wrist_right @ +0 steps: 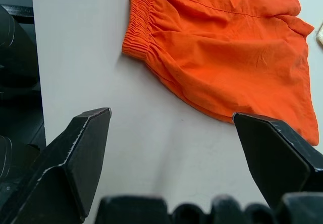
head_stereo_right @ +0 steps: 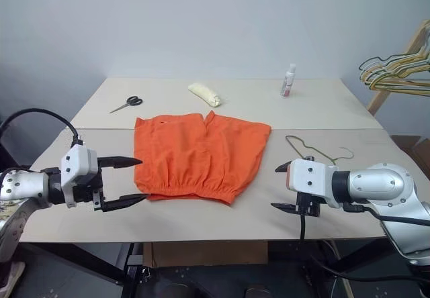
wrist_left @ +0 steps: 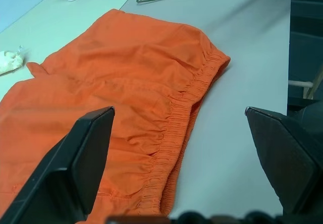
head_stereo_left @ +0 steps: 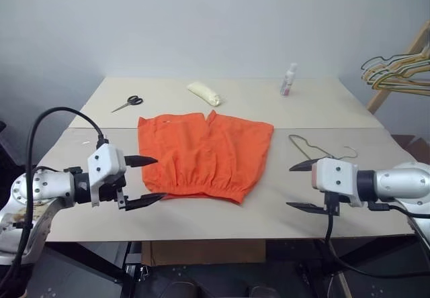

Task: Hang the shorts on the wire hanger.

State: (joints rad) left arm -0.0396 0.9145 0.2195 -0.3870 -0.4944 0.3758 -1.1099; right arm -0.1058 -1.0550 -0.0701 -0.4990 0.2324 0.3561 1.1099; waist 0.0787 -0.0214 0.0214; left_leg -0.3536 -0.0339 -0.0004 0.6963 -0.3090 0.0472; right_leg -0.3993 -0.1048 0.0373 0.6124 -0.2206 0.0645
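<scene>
nothing has been picked up yet; this looks like the very start, both arms poised over the near edge of the table point(head_stereo_left: 201, 227). the shorts point(head_stereo_left: 205, 154) lie spread flat in the middle of the table, the gathered waistband point(head_stereo_left: 201, 189) toward the robot and the leg openings toward the far side. the wire hanger point(head_stereo_left: 316, 149) lies flat on the table to the right of the shorts, just beside them but not touching, its hook end pointing off to the right as far as i can make out, since the wire is thin and pale against the tabletop.

the left gripper point(head_stereo_left: 142, 180) hangs just off the left near corner of the shorts, its two black fingers spread wide with nothing between them. the right gripper point(head_stereo_left: 304, 186) hovers near the front edge on the right, in front of the hanger, also spread wide and empty. neither touches cloth or wire.

i'd judge the step in hand is the approach. the next move calls for one claw to come down on the waistband and pinch a good fold of fabric, while the other goes for the hanger, which will be awkward since it lies flat and gives little to grip under. the fabric is loose, so it will likely bunch and drag when lifted.

further back sit scissors point(head_stereo_left: 127, 103), a pale bundle point(head_stereo_left: 205, 93) and a small bottle point(head_stereo_left: 289, 80), all well apart from the work. a rack of other hangers point(head_stereo_left: 396, 70) stands off to the right.
</scene>
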